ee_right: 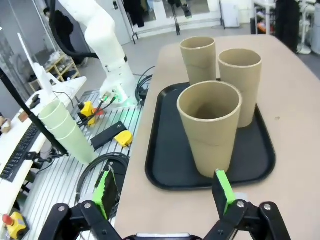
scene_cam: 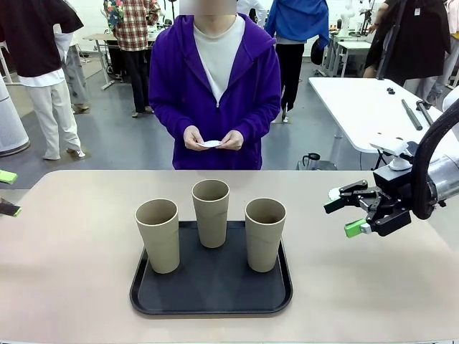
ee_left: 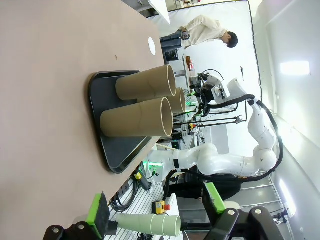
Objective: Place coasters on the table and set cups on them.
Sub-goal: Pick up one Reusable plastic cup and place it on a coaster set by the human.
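**Front view.** Three cups (scene_cam: pixel 211 213) stood bunched on the tray (scene_cam: pixel 211 299) at the middle of the table (scene_cam: pixel 72 287), none on a coaster yet. The person's hands (scene_cam: pixel 193 137) held the held coaster (scene_cam: pixel 211 144) above the far edge. A white patch just behind the right gripper (scene_cam: pixel 339 218) was probably the laid coaster (scene_cam: pixel 334 193), half hidden. That gripper hung right of the tray with its jaws wide and empty. The left gripper (scene_cam: pixel 7 192) sat at the left edge, pads apart, holding nothing. The likely trouble was crowding. A finger reaching for the right cup (scene_cam: pixel 265 233) could have knocked the middle one, since the gaps between them were narrow.

**Left wrist view.** The left gripper's (ee_left: pixel 155 207) jaws were spread with nothing between them. The cups were well ahead of it on the tray, and the laid coaster (ee_left: pixel 151 45) lay flat on the table beyond them. Being thin paper, it could have slid or curled if a cup had been set down off-centre or dragged. A tall cup landing half on it might have rocked.

**Right wrist view.** The right gripper's (ee_right: pixel 165 194) pads stood wide on either side of the nearest cup, short of it, and gripped nothing. The cup tapered, so a grip taken low might have let it slip. A tilted lift could have caught the tray's raised rim. The person's hands were also due over the same table, so a reach made while they laid a coaster risked a collision.
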Motion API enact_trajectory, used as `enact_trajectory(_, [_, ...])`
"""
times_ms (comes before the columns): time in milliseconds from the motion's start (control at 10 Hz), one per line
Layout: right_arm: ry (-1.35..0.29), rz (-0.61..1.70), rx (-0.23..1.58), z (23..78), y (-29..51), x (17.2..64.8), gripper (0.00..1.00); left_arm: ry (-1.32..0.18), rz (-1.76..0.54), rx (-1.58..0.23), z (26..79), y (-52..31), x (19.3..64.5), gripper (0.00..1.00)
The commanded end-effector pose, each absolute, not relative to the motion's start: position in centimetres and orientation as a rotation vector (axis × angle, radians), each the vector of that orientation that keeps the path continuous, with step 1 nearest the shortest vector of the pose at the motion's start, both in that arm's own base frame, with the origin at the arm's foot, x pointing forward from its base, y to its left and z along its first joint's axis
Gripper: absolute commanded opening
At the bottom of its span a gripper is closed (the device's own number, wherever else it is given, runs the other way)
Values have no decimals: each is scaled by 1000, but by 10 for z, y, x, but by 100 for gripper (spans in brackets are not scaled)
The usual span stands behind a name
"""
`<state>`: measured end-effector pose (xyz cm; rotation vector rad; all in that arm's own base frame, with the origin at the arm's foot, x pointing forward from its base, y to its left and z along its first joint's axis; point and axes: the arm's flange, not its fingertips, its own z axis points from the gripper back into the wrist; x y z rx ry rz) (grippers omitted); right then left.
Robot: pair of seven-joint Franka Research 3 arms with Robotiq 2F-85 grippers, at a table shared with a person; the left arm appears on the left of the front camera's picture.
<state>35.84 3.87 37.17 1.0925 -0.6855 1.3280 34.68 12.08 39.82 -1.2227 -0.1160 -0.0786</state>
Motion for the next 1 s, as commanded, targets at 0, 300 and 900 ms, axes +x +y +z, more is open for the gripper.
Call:
enact_trajectory(0, [-831,1362,1092,349,47,370,100,-126,-76,-1235,399,121,346,100])
enact_trajectory(300, [-929,1358,1108,326,53,376,100,-126,-76,-1235,399,121,346,100])
enact_trajectory(900, [-902,1227,1193,279,72,395,100,-126,-76,-1235,399,121,346,100])
